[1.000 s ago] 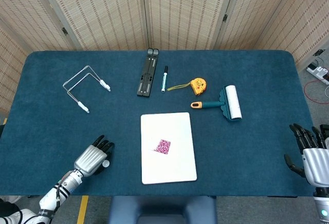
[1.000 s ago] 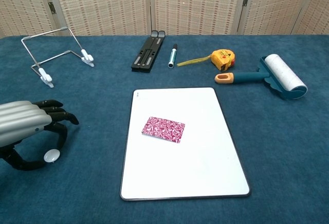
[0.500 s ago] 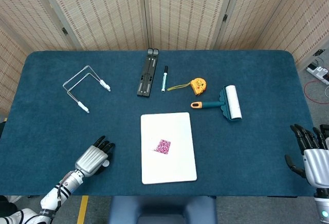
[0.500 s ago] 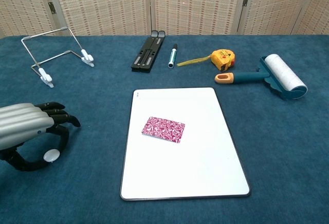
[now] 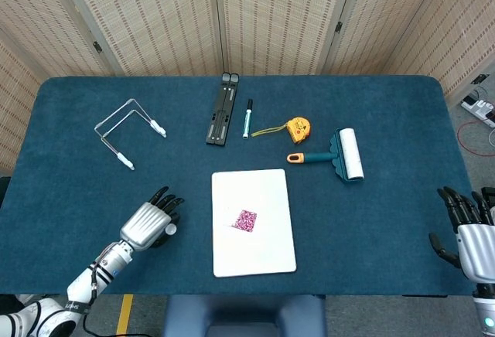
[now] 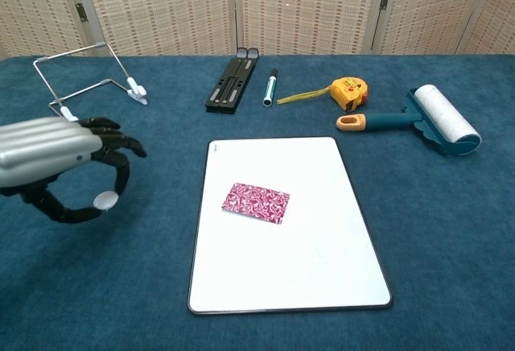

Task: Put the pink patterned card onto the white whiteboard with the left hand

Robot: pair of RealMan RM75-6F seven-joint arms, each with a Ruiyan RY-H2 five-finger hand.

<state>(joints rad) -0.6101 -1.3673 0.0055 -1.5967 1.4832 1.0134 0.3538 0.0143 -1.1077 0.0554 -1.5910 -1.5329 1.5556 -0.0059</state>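
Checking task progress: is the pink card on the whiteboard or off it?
On: the pink patterned card lies flat within the white whiteboard.

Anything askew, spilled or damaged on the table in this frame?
Nothing damaged or spilled. The pink patterned card lies slightly skewed on the white whiteboard, and the tape measure has a yellow strap lying beside it. The left robot hand holds a small white round object.

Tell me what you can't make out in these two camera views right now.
- Right hand: absent from the chest view; cut by the head view's right and bottom edges, so its wrist is hidden.
- Left hand: cut by the chest view's left edge; arm unseen there.
- Markings on the yellow tape measure and the marker pen: too small in both views.
- Underside of the pink patterned card: hidden against the whiteboard.
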